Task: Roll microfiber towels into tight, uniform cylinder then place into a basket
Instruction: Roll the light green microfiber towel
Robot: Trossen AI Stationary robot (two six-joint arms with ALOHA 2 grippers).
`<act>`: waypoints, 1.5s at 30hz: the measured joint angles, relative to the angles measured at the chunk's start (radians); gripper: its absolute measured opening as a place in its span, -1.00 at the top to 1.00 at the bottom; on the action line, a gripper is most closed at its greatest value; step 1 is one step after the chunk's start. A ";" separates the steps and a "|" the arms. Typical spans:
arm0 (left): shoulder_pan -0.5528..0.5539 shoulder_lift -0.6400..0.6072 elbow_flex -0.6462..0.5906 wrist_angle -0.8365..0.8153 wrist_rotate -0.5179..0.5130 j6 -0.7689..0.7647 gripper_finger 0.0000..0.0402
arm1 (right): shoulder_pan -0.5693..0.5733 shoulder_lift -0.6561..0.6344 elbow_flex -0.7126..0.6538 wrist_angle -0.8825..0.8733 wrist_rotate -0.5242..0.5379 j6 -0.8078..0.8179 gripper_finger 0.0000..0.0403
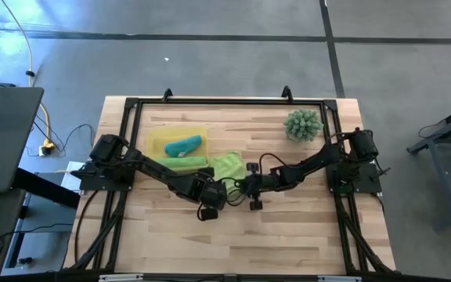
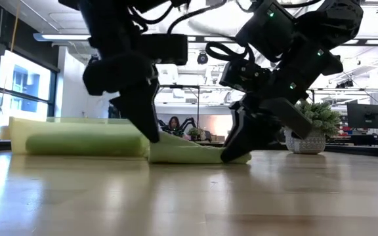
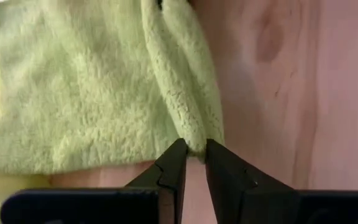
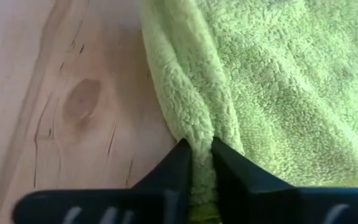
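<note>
Both arms reach to the middle of the wooden table point(image 1: 288, 235), where a lime green microfiber towel point(image 1: 227, 165) lies mostly flat, its near edge folded up into a ridge.

The left gripper point(image 3: 191, 152) is at one end of that ridge. Its jaws are nearly pressed together, pinching the towel's rolled edge between their tips. The right gripper point(image 4: 202, 152) is at the other end of the same ridge. Its jaws are likewise drawn close, pinching a fold of the towel that runs down between them.

In the low view, the right gripper touches down at the table surface and the left one is raised a little above it, with the towel stretched low between them.

The basket point(image 1: 156, 139), a translucent yellow tray, sits on the left side of the table, just beside the flat towel. A teal towel point(image 1: 183, 145) lies in it as a roll. A second lime green towel point(image 1: 185, 162), also rolled, lies along the basket's near side.

A spiky green plant point(image 1: 303, 124) stands near the table's far right corner, well apart from the towels.
</note>
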 joint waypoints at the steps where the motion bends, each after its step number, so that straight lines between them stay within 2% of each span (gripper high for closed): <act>1: -0.003 -0.001 0.000 -0.009 0.000 -0.006 0.76 | 0.000 0.000 0.000 0.000 -0.001 0.010 0.84; 4: -0.013 -0.013 -0.003 -0.049 0.001 -0.015 0.76 | -0.001 -0.001 0.000 -0.004 -0.023 0.013 0.96; 8: -0.030 -0.031 -0.003 -0.089 -0.005 -0.021 0.76 | -0.015 -0.002 -0.001 -0.001 -0.109 0.048 0.96; 16: -0.075 -0.047 -0.001 -0.042 -0.067 0.027 0.76 | -0.113 0.000 -0.004 0.025 -0.537 0.328 0.98; 20: -0.102 -0.047 -0.001 0.020 -0.082 0.069 0.76 | -0.162 0.001 -0.007 0.034 -0.684 0.519 0.98; 24: -0.126 -0.047 -0.001 0.121 -0.093 0.142 0.76 | -0.191 0.000 -0.005 0.035 -0.718 0.635 0.98; 27: -0.133 -0.036 0.000 0.189 -0.146 0.184 0.75 | -0.201 -0.001 -0.004 0.030 -0.710 0.666 0.98; 33: -0.088 -0.027 -0.001 0.184 -0.153 0.152 0.67 | -0.201 -0.001 -0.004 0.027 -0.706 0.668 0.98; 39: -0.053 -0.027 -0.001 0.184 -0.020 0.141 0.41 | -0.201 -0.001 -0.003 0.027 -0.703 0.664 0.98; 45: -0.053 -0.015 0.000 0.185 -0.059 0.159 0.15 | -0.201 -0.001 -0.003 0.027 -0.703 0.645 0.98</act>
